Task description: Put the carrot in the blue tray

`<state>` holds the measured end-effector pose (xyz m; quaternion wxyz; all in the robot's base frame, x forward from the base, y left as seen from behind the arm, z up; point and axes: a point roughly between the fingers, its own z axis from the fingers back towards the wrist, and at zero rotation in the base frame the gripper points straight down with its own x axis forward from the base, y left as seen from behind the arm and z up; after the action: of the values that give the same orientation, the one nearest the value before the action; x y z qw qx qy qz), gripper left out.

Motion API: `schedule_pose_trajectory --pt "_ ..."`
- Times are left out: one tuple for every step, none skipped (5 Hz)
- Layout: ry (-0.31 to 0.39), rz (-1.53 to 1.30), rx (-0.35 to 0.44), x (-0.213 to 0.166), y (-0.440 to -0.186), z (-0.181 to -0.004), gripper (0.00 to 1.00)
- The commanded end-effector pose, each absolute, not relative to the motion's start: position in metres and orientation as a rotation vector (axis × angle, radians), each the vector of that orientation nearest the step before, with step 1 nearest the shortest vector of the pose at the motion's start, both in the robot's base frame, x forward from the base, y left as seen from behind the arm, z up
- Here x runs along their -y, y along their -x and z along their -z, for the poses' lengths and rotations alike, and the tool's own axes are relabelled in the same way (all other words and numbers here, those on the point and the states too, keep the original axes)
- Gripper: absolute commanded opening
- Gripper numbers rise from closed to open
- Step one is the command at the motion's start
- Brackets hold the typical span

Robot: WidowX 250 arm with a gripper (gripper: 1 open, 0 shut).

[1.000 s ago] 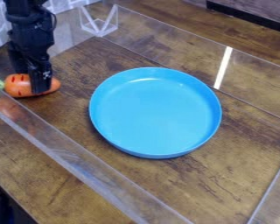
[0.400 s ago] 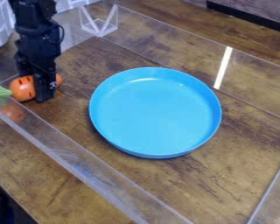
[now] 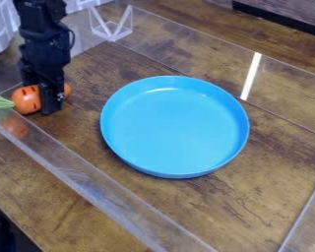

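A: At left edge of frame, mid-height, what was the gripper (image 3: 42,98) doing?

B: Pointed straight down w/ fingers clamped on the carrot (image 3: 34,96), which sat on the wood table (image 3: 187,212). Probably gripped from above so it could lift clear.

A: And the blue tray (image 3: 175,125)?

B: Center frame, empty, well apart from carrot, to its right. Likely the drop spot.

A: Any labels or writing?

B: None readable.

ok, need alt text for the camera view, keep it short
A black robot gripper points straight down at the left edge of a dark wooden table, shut on a small orange toy carrot that rests on the tabletop. To its right sits a large round blue tray, empty.
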<state>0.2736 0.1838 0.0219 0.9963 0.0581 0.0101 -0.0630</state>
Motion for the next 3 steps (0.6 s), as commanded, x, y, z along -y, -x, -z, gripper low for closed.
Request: schedule_pose_trajectory --pt "-0.15 0.144 0.013 -0.1844 -0.285 -0.0343 0.0" --pt "-0.16 0.149 0.012 -0.1843 -0.2871 -0.0354 0.0" --pt "-0.169 0.155 0.01 -0.184 -0.2892 -0.0366 0.0"
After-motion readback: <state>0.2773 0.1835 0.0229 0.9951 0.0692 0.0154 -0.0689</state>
